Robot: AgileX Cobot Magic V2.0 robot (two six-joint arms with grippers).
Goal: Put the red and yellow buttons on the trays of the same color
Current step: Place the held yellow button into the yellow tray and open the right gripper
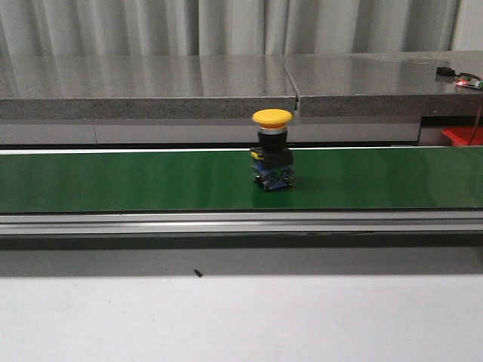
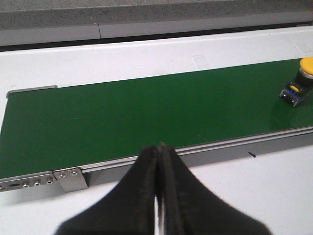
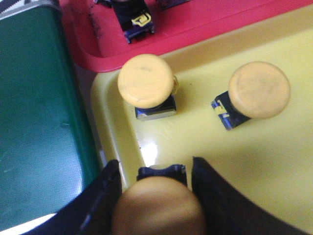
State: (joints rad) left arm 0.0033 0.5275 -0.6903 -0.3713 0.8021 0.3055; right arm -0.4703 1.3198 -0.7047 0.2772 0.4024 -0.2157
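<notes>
A yellow button (image 1: 272,151) stands upright on the green belt (image 1: 113,181); the left wrist view shows the yellow button (image 2: 299,81) far off. My left gripper (image 2: 157,149) is shut and empty, over the white table by the belt's near rail. My right gripper (image 3: 155,164) hangs over the yellow tray (image 3: 274,166), closed on a yellow button (image 3: 159,205) whose base is on the tray. Two more yellow buttons (image 3: 145,81) (image 3: 259,90) stand there. The red tray (image 3: 205,19) behind holds button bases (image 3: 138,22) with their caps cut off.
The belt's end (image 3: 34,122) lies right beside the yellow tray's rim. A grey stone ledge (image 1: 151,83) runs behind the belt. A corner of the red tray (image 1: 462,136) shows at the far right. A metal bracket (image 2: 71,178) sits on the belt's near rail.
</notes>
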